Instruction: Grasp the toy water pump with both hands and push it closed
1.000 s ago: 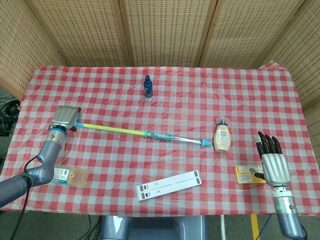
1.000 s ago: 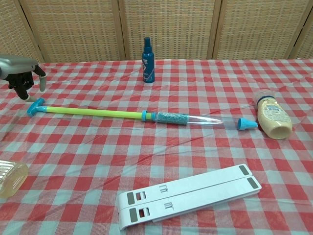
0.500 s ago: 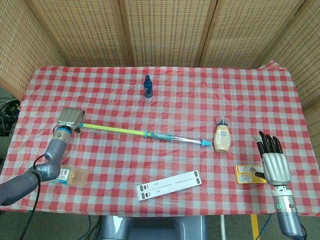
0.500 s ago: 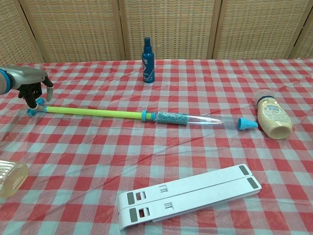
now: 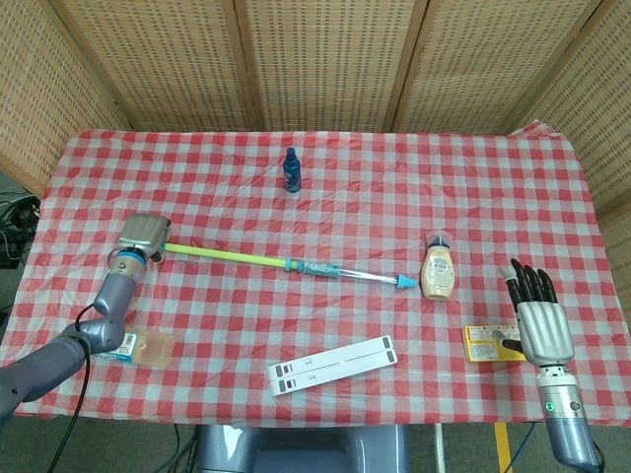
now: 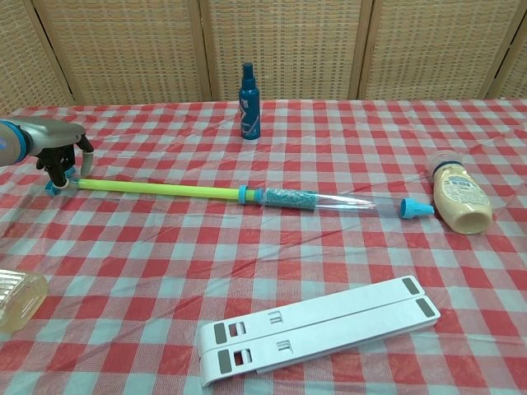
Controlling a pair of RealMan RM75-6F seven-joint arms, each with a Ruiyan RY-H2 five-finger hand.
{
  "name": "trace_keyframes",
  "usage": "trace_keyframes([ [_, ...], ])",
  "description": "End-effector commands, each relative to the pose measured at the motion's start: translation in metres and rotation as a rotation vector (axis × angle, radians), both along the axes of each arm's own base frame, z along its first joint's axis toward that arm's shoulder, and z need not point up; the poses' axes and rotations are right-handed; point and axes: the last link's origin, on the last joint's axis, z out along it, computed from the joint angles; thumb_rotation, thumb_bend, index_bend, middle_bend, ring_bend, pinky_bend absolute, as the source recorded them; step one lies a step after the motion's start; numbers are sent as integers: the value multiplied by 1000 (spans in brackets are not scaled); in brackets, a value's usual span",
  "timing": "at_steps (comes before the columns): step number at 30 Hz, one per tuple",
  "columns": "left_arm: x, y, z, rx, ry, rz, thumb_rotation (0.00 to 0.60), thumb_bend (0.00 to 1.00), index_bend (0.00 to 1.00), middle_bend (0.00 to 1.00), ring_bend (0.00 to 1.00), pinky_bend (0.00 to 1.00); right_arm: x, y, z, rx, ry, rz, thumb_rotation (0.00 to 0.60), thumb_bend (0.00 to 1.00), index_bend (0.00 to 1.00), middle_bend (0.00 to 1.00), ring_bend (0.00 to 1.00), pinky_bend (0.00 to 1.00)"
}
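The toy water pump [image 5: 281,262] lies fully extended across the middle of the checked table [image 5: 325,197], its yellow-green rod running from the blue T-handle [image 6: 54,186] at the robot's left to the clear barrel and blue nozzle [image 6: 416,209] pointing toward the robot's right. Judged from this layout, the task is at an early stage: the rod is drawn out to its full length, so no closing stroke is done. The left hand [image 5: 144,235] is over the handle end with its fingers [image 6: 82,151] curled down around the T-handle; contact appears likely, but whether a firm grip is established cannot be told. The right hand [image 5: 537,317] rests well apart from the pump at the near right edge of the table, fingers straight and slightly apart, holding nothing, beside a yellow packet [image 5: 489,344]. Remaining steps, as a judgement: secure the handle, bring the right hand to the barrel or nozzle end, then push the two ends together. View differences: the head view shows both hands, the yellow packet and the whole table outline; the chest view does not show the right hand at all. The chest view shows the curled fingers of the left hand at the T-handle from the side, where the head view shows only the back of that hand. Both views show the blue spray bottle [image 6: 249,101], the sauce bottle [image 6: 458,198], and the white folding stand [image 6: 317,328]
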Motion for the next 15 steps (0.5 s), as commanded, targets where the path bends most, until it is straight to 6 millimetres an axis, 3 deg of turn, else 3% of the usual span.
trace_keyframes([
  [1,0,1,-4,-6,1,2,600,321,481,800,660,565,0,0,0,0,1,0,600,181,0,0,0,0],
  [15,-3,4,-16,-27,13,18,600,331,511,800,660,565,-2,-1,-1,-3,4,-11,600,181,0,0,0,0],
])
